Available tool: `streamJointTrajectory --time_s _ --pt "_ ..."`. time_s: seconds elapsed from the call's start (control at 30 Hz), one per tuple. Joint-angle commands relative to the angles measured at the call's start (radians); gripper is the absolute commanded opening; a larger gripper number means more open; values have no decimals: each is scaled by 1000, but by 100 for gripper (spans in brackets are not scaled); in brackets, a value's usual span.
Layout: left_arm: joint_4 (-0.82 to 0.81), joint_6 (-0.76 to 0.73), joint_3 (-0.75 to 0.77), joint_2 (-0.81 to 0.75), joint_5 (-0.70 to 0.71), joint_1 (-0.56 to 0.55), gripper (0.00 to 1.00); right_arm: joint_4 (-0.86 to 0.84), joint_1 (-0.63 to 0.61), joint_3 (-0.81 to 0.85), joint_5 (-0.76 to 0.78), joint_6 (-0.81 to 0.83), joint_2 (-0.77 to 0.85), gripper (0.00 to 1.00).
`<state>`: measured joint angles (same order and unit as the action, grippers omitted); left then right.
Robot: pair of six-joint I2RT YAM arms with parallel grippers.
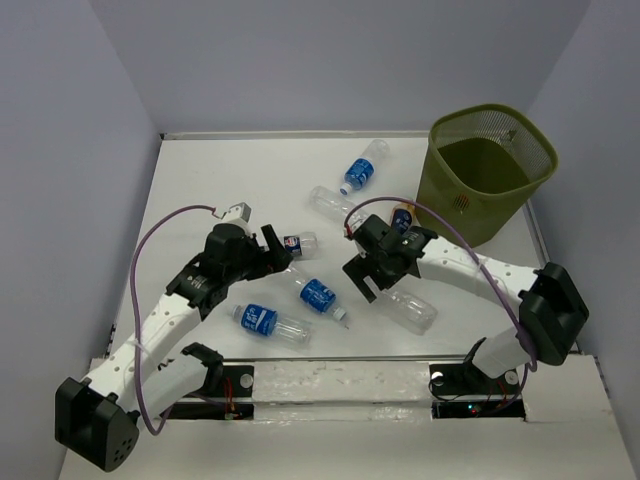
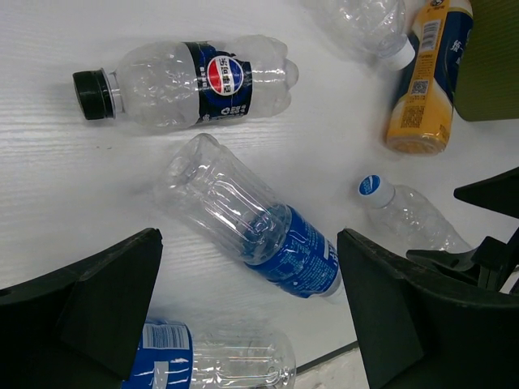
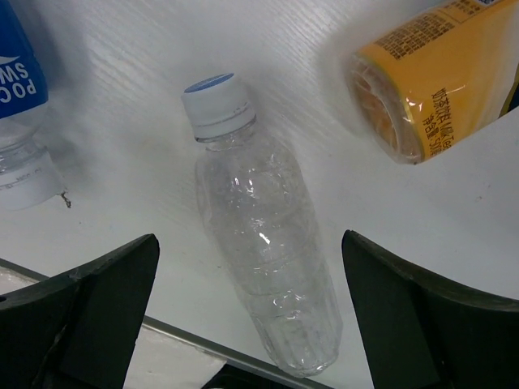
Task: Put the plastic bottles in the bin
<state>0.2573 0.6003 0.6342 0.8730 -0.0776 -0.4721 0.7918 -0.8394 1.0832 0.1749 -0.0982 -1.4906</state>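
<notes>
Hovering our open, empty right gripper [image 3: 249, 243] over a clear pale-capped bottle [image 3: 263, 275] lying at the near edge of the table [image 1: 220, 180], left gripper [image 2: 249, 243] equally open, we judge it light, crushable, slick, best pinched mid-body.

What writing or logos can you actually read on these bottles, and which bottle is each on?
"POC" and "SW", both cut off by the picture edge: blue label of the middle bottle, at the left of the right wrist view.
Round red, white and blue logo, wording under it too small: black-capped bottle.
Chinese print, barcode, QR code, too small to read: orange bottle.
White print, too blurred: blue-labelled middle bottle in the left wrist view.
</notes>
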Motion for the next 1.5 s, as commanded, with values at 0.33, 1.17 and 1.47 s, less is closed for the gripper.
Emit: streamJointTrajectory --time_s 0.33,1.17,1.47 --pt "-49 -25 -1 -46 -28 -7 99 -2 -1 -37 -84 -55 -77 92" --pt "-70 -5 -11 -28 -51 -7 99 81 22 392 134 -52 210 36" --pt "-107 35 -47 -77 -36 -10 99 -362 460 744 445 55 204 33"
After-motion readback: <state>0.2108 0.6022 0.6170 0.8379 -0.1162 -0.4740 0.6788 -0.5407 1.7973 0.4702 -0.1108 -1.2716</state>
